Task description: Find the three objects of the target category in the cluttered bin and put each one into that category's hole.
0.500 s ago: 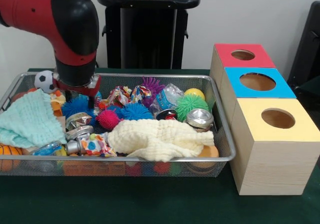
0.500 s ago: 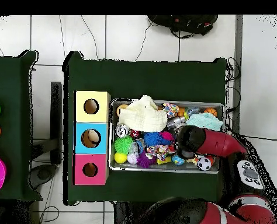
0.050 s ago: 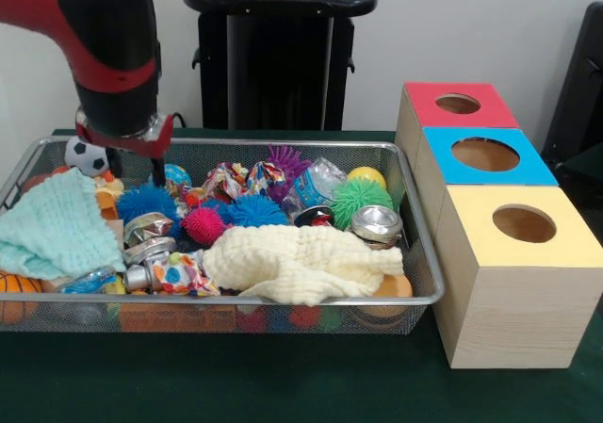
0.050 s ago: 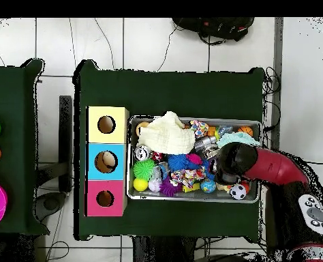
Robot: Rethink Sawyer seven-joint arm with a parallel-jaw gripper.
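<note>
- I am looking at the wire bin (image 3: 415, 220), which is holding a heap of toys, cloths and cans.
- The cream cloth (image 3: 301, 261) is lying across the bin's near middle; in the front view the mint cloth (image 3: 52, 223) is sitting at its nine o'clock end.
- Crushed cans are showing in two spots: one silver can (image 3: 377, 223) at three o'clock of the heap, a cluster of cans (image 3: 146, 239) just beside the mint cloth.
- Spiky balls are crowding the centre: a green spiky ball (image 3: 359, 196), a blue spiky ball (image 3: 252, 210), a pink spiky ball (image 3: 203, 225).
- A soccer ball (image 3: 84, 154) is resting in the far corner, near the arm.
- The gripper (image 3: 132, 164) is hanging over that corner of the bin beside the soccer ball; its fingers are apart.
- Three boxes are standing at three o'clock of the bin in the front view: red box (image 3: 459, 105), blue box (image 3: 485, 154), yellow box (image 3: 523, 225), each with a round hole on top.
- From overhead, something pale is showing inside the blue box's hole (image 4: 105, 162).
</note>
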